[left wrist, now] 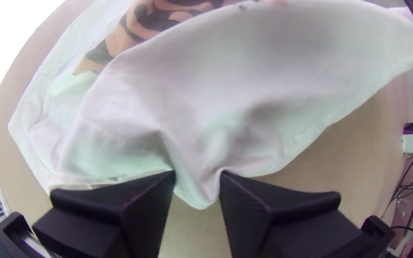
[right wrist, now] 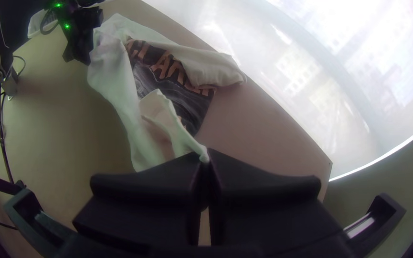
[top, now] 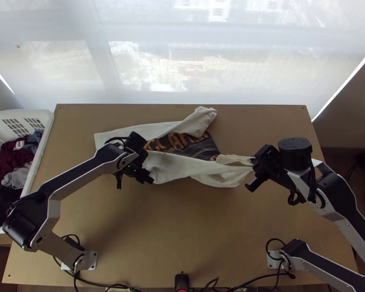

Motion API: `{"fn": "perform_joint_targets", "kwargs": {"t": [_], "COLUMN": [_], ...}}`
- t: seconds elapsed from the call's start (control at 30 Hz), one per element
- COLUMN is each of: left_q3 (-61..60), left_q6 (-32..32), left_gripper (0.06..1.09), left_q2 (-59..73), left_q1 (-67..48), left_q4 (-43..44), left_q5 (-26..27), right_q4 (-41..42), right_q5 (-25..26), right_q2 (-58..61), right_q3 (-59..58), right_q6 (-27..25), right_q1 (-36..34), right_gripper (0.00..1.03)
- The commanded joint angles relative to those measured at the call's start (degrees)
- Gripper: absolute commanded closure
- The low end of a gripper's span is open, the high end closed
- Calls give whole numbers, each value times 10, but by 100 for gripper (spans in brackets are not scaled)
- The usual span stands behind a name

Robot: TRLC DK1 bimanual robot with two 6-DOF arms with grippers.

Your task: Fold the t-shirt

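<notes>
Your left gripper point(top: 147, 178) has its jaws a little apart, closed on a bunched fold of the white t-shirt point(top: 182, 168) that fills the space between them and touches both sides. Your right gripper point(top: 255, 161) has its jaws nearly together, pinching a thin bit of the shirt's edge. The t-shirt is on the table point(top: 182, 228), its near part stretched between the two sets of jaws, with loose folds sagging beside the right ones. Beyond that strip, farther from you than either set of jaws, you can see the dark print point(top: 194, 146) with its orange lettering, and a bunched white end of the shirt lying past it. Out to the left of your left jaws stands the white basket point(top: 42, 146), holding dark red, grey and black clothes point(top: 16, 158).
</notes>
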Motion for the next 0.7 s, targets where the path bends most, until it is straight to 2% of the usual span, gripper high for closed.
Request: {"fn": "perform_joint_targets", "kwargs": {"t": [0.0,0.03,0.07,0.47,0.67], "left_q3": [9,11,13,17,19], "left_q6": [5,6,6,25,61], "left_gripper": [95,103,105,105,105], "left_q2": [-8,-11,-14,-155,-259], "left_q1": [0,0,0,44,89], "left_q4": [4,4,2,-50,-68], "left_q5": [6,6,6,-4,-4], "right_q4": [2,2,2,2,5], "right_q5": [0,0,0,0,1], "right_q2": [0,-1,-2,-18,-18], "right_q3": [0,0,-1,8,57], "right_q6": [1,1,1,2,-6], "right_q1": [-1,-2,-2,-10,-16], "right_gripper": [100,100,100,100,100]}}
